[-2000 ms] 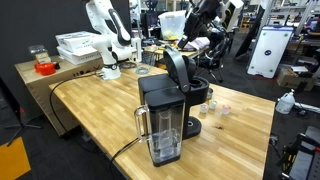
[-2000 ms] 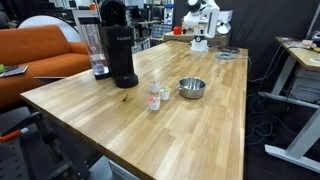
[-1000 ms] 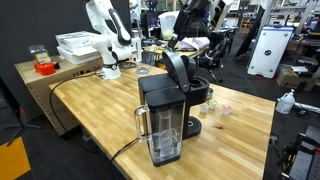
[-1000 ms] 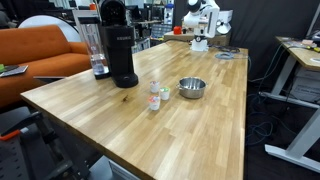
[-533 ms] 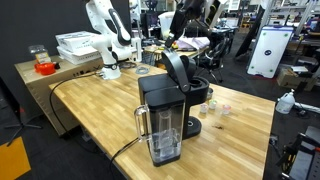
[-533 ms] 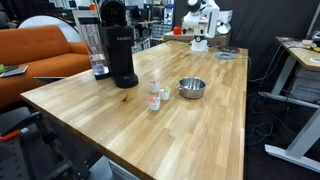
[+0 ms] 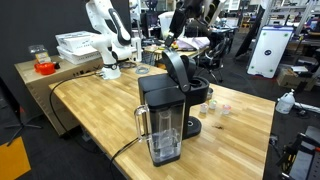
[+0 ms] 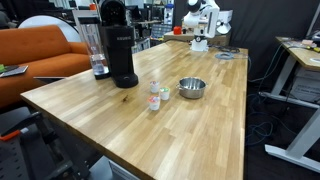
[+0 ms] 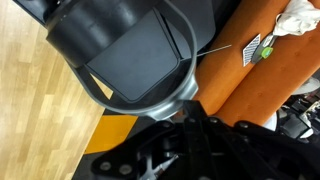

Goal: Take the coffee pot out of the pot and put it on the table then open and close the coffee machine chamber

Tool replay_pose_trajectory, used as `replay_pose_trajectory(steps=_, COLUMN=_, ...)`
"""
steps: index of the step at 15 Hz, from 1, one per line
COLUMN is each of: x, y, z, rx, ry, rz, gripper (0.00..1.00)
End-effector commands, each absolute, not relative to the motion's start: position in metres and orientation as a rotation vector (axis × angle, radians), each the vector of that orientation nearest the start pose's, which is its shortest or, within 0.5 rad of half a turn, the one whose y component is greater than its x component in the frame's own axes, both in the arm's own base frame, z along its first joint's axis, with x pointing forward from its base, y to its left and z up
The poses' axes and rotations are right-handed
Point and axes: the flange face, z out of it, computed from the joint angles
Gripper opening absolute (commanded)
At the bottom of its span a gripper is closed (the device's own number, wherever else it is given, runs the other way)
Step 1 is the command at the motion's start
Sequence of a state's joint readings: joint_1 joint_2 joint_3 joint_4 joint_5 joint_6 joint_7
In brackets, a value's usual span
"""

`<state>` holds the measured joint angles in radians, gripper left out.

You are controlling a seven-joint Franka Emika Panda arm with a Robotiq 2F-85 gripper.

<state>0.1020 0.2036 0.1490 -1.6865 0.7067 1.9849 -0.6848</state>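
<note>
gripper (image 9: 195, 150): fingers dark at the frame edge, together. just beyond the fingers: coffee machine chamber (image 9: 130, 55), seemingly tilted up; closing judged still to do. coffee machine (image 7: 160, 100) stands on table (image 8: 200, 130); clear tank (image 7: 165, 138) looks empty. farther off: steel bowl (image 8: 192, 88), empty. no coffee pot seen.

**Coffee machine stood near the table's edge**

The black coffee machine (image 8: 122, 55) stood on the light-wood table (image 8: 190, 125). Its clear water tank (image 8: 97, 48) was on the side toward the orange sofa (image 8: 40, 55). Its rounded chamber lid (image 8: 112, 12) reached almost to the top of the frame. A small metal bowl (image 8: 192, 88) sat near the tabletop's middle, with three small containers (image 8: 156, 97) just beside it, apart from the machine. A white robot arm (image 8: 200, 20) rose at the far end.
</note>
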Motion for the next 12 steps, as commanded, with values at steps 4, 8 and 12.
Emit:
replay_pose_trajectory(steps=4, x=0.616, y=0.193, z=0.511, rx=-2.333, ry=-0.872, rz=-0.294, gripper=0.0)
replay_pose_trajectory(steps=8, x=0.625, y=0.195, z=0.497, rx=-2.334, ry=-0.875, rz=-0.267, gripper=0.0)
replay_pose_trajectory(steps=12, x=0.634, y=0.207, z=0.489, rx=-2.328, ry=-0.889, rz=-0.242, gripper=0.0)
